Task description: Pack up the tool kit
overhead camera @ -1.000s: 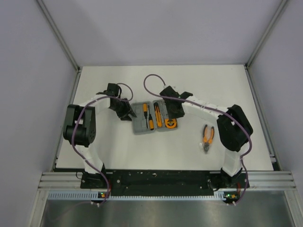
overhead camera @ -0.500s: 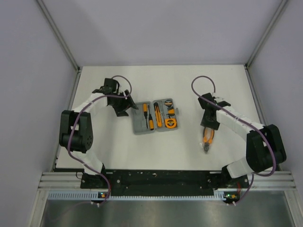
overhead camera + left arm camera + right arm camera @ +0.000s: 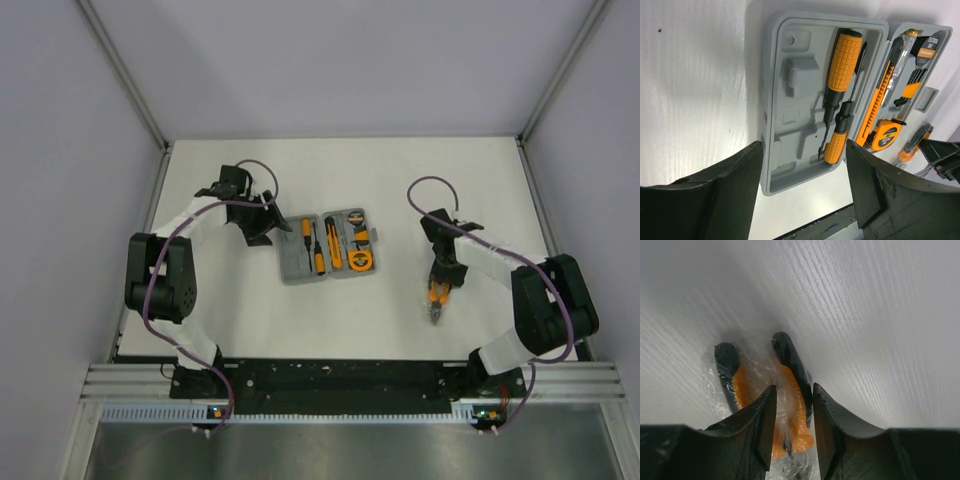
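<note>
The grey tool kit case (image 3: 296,268) lies open mid-table; in the left wrist view (image 3: 790,80) one half holds two orange-and-black screwdrivers (image 3: 842,60) beside bare moulded slots. The other half holds an orange knife (image 3: 880,95), hex keys (image 3: 910,82) and the round tape measure (image 3: 883,135). My left gripper (image 3: 265,232) hovers open and empty just left of the case. The plastic-wrapped orange-and-black pliers (image 3: 436,300) lie on the table right of the case. My right gripper (image 3: 440,278) is down on them, its jaws narrowed around one handle (image 3: 790,385).
The white table (image 3: 400,180) is bounded by grey walls on three sides. A black rail (image 3: 340,378) with both arm bases runs along the near edge. Purple cables (image 3: 425,190) loop above each wrist.
My right arm swung from over the case's right half to the pliers, then dropped onto them with the jaws narrowing. My left gripper rose a little, still to the left of the case.
</note>
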Tool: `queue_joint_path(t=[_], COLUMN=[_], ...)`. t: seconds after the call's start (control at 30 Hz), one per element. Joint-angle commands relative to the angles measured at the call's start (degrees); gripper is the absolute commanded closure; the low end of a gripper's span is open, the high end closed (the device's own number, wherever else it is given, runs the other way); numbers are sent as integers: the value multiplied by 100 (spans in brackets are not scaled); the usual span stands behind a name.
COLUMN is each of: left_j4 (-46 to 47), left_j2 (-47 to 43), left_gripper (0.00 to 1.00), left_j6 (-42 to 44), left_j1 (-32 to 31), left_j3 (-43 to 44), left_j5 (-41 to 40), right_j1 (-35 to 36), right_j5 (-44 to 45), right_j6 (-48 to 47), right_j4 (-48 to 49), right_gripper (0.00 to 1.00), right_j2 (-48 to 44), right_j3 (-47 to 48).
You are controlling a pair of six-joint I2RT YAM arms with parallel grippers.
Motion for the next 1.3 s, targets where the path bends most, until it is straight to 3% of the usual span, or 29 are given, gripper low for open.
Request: queue_joint_path(t=[0.0, 0.23, 0.37, 0.43, 0.83, 1.27], left_j4=[33, 15, -11, -20, -213, -336], left_j2=[-80, -36, -27, -27, -106, -774], left_gripper=[30, 31, 31, 31, 33, 35], left_j6=[4, -22, -22, -22, -31, -312], left_j1=[23, 23, 23, 23, 41, 251], left_j3=[29, 117, 152, 178, 231, 56], left_j5=[46, 72, 90, 81, -217, -973], right_j1=[-101, -154, -154, -145, 539, 2183], right_j5=[-214, -610, -804, -839, -962, -1551], right_j6=[160, 195, 46, -42, -877, -1440], right_j4=[271, 552, 622, 640, 675, 992], right_gripper=[66, 70, 93, 99, 100, 100], right_j2=[104, 139, 201, 175, 51, 2370], right_j3=[-350, -562, -395, -264, 1624, 4850])
